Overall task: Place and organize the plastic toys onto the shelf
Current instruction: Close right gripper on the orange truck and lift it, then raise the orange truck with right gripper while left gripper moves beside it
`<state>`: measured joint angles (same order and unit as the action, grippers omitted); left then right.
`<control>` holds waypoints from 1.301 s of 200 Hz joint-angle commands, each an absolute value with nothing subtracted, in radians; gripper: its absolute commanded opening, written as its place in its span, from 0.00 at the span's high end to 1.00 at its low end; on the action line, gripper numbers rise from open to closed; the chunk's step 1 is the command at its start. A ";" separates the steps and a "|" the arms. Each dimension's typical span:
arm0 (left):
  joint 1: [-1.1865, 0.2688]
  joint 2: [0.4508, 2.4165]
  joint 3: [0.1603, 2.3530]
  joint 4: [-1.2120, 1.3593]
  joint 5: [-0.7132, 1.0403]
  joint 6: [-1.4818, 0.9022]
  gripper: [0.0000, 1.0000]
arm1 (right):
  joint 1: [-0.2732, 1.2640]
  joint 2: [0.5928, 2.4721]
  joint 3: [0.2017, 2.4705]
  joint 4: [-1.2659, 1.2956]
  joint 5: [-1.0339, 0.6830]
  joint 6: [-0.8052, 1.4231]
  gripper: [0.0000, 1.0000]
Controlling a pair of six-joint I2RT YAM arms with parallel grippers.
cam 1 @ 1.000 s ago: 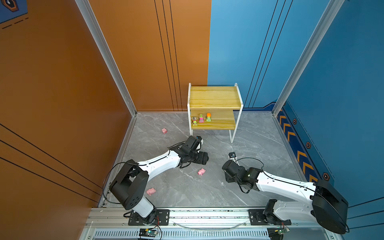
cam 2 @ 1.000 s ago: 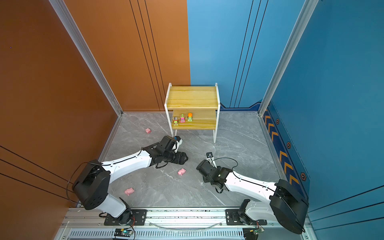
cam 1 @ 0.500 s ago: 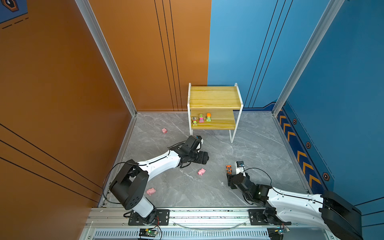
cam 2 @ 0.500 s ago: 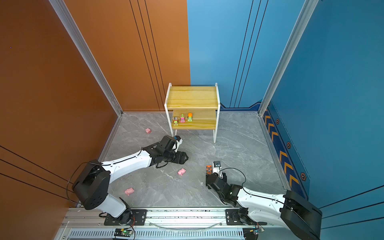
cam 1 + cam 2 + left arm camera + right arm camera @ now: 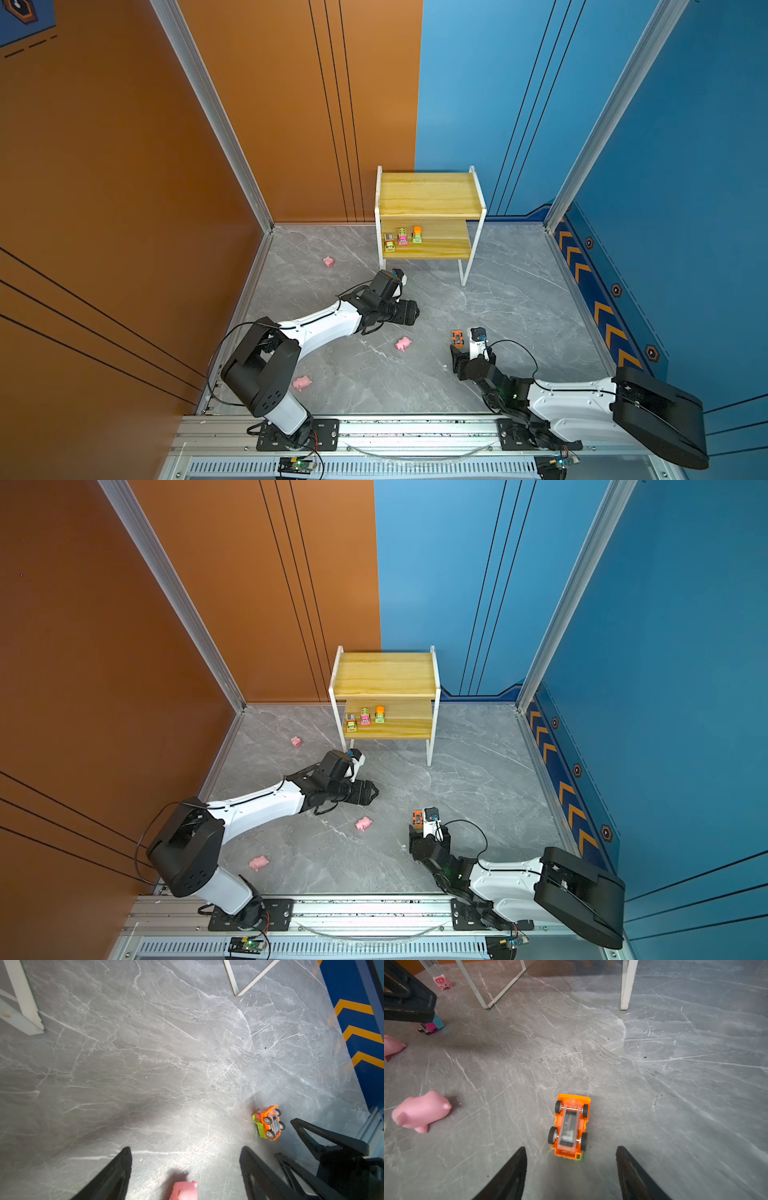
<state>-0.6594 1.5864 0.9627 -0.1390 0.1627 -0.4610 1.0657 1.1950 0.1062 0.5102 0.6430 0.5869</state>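
Right gripper [image 5: 571, 1167] fingers are gaping empty, lining up on the overturned orange truck [image 5: 570, 1126] (wheels up). Left gripper [image 5: 185, 1167] is hovering open, holding nothing, over a pink pig [image 5: 184, 1190].

Robot test cell in a lab, not a home. Two white-and-black arms [image 5: 324, 324] [image 5: 573, 399] bolted to an aluminium rail [image 5: 415, 428] along the front edge, loose cables and a small circuit board [image 5: 297, 464] with a green light below it. Work area boxed in by tall flat panels, orange [image 5: 124, 166] on one side, blue [image 5: 685, 166] on the other, joined by aluminium posts [image 5: 216, 124]. Grey marble-look floor [image 5: 519, 299], orange chevron strip [image 5: 598, 307] on the blue side. Only a small shelf [image 5: 430, 195] and tiny toys as props.
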 commanded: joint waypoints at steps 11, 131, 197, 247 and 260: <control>-0.646 1.600 0.946 -0.116 0.189 -0.466 0.17 | 1.045 1.260 0.115 0.594 0.656 0.572 0.35; -0.644 1.589 0.939 -0.081 0.208 -0.468 0.17 | 0.942 1.250 0.147 0.623 0.432 0.504 0.67; -0.677 1.589 0.939 0.012 0.242 -0.500 0.18 | 0.747 0.712 0.171 0.134 0.178 0.483 0.73; -0.699 1.585 0.938 0.116 0.296 -0.531 0.18 | 0.591 0.464 0.211 -0.084 0.018 0.530 0.69; -0.702 1.580 0.944 0.156 0.328 -0.559 0.17 | 0.560 0.479 0.240 -0.090 -0.034 0.548 0.69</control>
